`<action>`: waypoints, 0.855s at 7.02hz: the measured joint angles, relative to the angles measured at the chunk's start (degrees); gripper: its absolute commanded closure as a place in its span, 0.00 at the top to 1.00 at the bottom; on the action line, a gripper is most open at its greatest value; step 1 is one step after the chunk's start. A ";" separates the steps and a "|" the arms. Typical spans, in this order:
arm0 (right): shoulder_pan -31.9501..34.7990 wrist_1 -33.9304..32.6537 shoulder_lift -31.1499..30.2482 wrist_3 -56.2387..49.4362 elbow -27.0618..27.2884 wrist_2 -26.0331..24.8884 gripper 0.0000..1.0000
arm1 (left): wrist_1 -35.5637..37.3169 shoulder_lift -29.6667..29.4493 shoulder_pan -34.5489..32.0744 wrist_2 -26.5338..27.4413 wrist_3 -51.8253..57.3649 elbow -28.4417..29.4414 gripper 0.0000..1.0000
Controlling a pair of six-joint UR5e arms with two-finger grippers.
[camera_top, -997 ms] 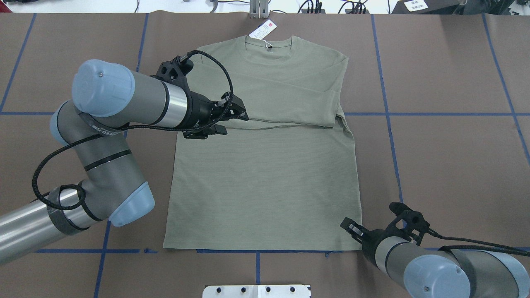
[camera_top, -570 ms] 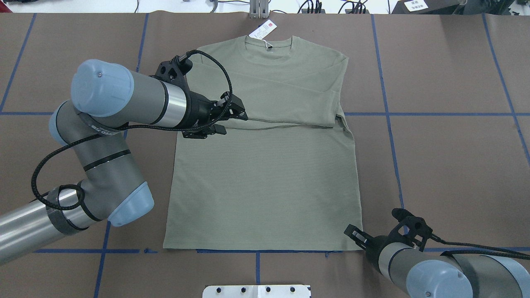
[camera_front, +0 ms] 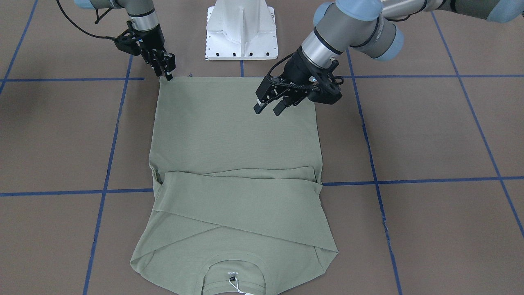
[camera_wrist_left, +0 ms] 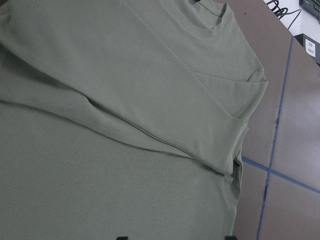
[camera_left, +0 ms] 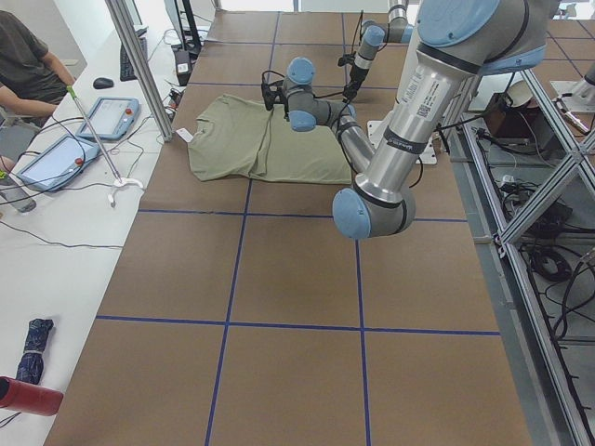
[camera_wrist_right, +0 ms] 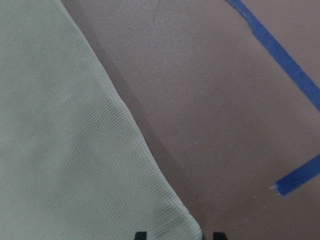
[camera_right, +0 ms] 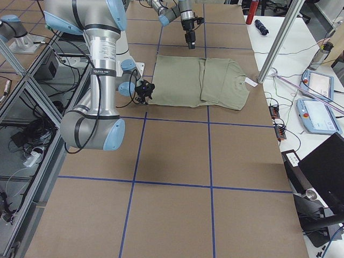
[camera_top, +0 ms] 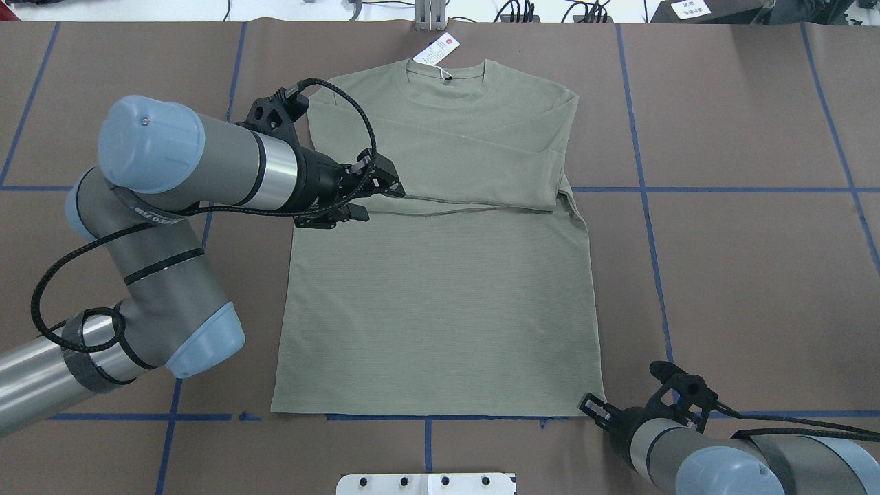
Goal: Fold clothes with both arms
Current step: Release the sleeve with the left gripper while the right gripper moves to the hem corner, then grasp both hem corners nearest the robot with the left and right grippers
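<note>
The sleeves point(camera_top: 474, 175) already lie crossed over the chest, so that stage looks done; the body folds are left, I'd judge. The shirt point(camera_top: 440, 309) rests flat on the brown surface point(camera_top: 742, 275), hang tag point(camera_top: 437, 49) far, hem point(camera_top: 412, 411) near; smooth, fine-ribbed, sage green. The left tool point(camera_top: 380, 201) hangs wide over its body, empty; the right tool point(camera_top: 590, 404) straddles the near right hem corner, fingers apart.

Shirt point(camera_wrist_right: 65, 140) corner beside blue tape point(camera_wrist_right: 280, 55)

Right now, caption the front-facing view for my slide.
Sage-green shirt lies flat, sleeves folded across; right claw at its hem corner, left claw open above the body.
</note>
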 measured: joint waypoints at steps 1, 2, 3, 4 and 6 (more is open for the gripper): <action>-0.25 0.02 -0.42 0.00 -0.01 0.01 0.00 | 0.00 0.03 0.00 0.00 0.00 -0.08 0.71; -0.42 0.06 -0.77 0.00 0.01 0.03 0.00 | 0.02 0.08 0.00 0.00 0.00 -0.19 0.71; -0.48 0.10 -0.91 0.00 0.08 0.11 0.00 | 0.06 0.21 -0.02 0.00 -0.06 -0.29 0.71; -0.51 0.16 -0.95 0.00 0.21 0.26 0.00 | 0.08 0.88 0.06 0.01 -0.33 -0.43 0.71; -0.45 0.25 -1.04 0.00 1.87 1.05 0.00 | 5.62 3.72 1.63 0.73 -1.96 -3.84 0.72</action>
